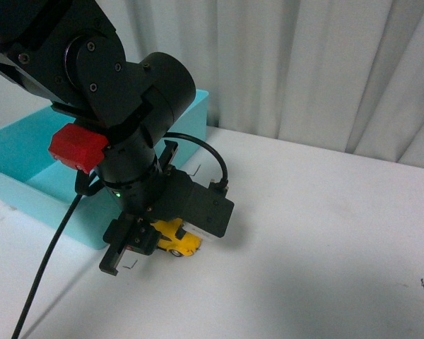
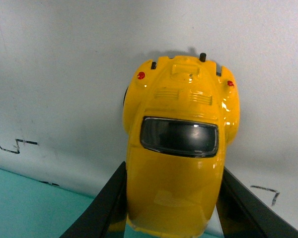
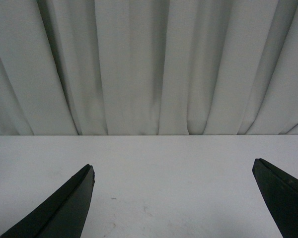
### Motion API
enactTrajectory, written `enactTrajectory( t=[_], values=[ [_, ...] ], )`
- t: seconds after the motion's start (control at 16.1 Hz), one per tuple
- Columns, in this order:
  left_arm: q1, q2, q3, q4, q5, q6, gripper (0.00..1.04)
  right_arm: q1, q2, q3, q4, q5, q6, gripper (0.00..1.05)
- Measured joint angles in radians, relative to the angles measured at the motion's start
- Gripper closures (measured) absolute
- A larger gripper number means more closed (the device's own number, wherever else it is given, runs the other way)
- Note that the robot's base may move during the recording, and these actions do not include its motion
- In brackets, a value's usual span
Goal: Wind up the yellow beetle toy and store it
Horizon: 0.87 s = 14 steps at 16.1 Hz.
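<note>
Gripping the yellow beetle toy (image 2: 179, 148) across its flanks, the left gripper (image 1: 138, 244) stands closed on the body. One black finger (image 2: 107, 208) bears on each side of the cabin, and the tail, with its two red lamps, points away from the wrist. The toy appears to sit with its wheels on the white table (image 1: 325, 233), just beside the near wall of the teal bin (image 1: 28, 162). The right gripper (image 3: 174, 198) is spread wide with nothing between its fingers, and it hangs over bare table facing the curtain (image 3: 139, 64). Treat the toy as light and rigid: the shell looks like hard moulded material and should not deform under moderate pinch force. The gloss finish and rounded, tapering contour probably make it slippery, so a high grip on the roof may squeeze it out of the fingers. Take hold low on the doors, where the sides run closest to parallel, and keep the wheels clear. If winding works by dragging the wheels, maintain downward pressure without tilting the body.
</note>
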Motion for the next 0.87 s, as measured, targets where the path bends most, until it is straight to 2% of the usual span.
enactTrajectory(
  t=[0.06, 0.12, 0.19, 0.25, 0.31, 0.43, 0.56, 0.87],
  values=[
    [-0.004, -0.006, 0.004, -0.009, 0.003, 0.005, 0.64, 0.0, 0.0, 0.0, 0.0, 0.0, 0.0, 0.07],
    [-0.037, -0.027, 0.016, -0.091, 0.075, 0.061, 0.64, 0.0, 0.0, 0.0, 0.0, 0.0, 0.0, 0.07],
    [-0.099, -0.133, 0.088, -0.19, 0.245, -0.013, 0.64, 0.0, 0.0, 0.0, 0.0, 0.0, 0.0, 0.07],
    [-0.066, -0.243, 0.208, -0.18, 0.442, -0.164, 0.64, 0.0, 0.0, 0.0, 0.0, 0.0, 0.0, 0.07],
    [0.065, -0.292, 0.322, -0.035, 0.564, -0.391, 0.64, 0.0, 0.0, 0.0, 0.0, 0.0, 0.0, 0.07],
    [0.161, -0.28, 0.354, 0.044, 0.504, -0.55, 0.64, 0.0, 0.0, 0.0, 0.0, 0.0, 0.0, 0.07],
    [0.254, -0.223, 0.381, 0.04, 0.387, -0.687, 0.64, 0.0, 0.0, 0.0, 0.0, 0.0, 0.0, 0.07],
    [0.392, -0.052, 0.353, 0.048, 0.106, -0.824, 0.64, 0.0, 0.0, 0.0, 0.0, 0.0, 0.0, 0.07]
  ],
)
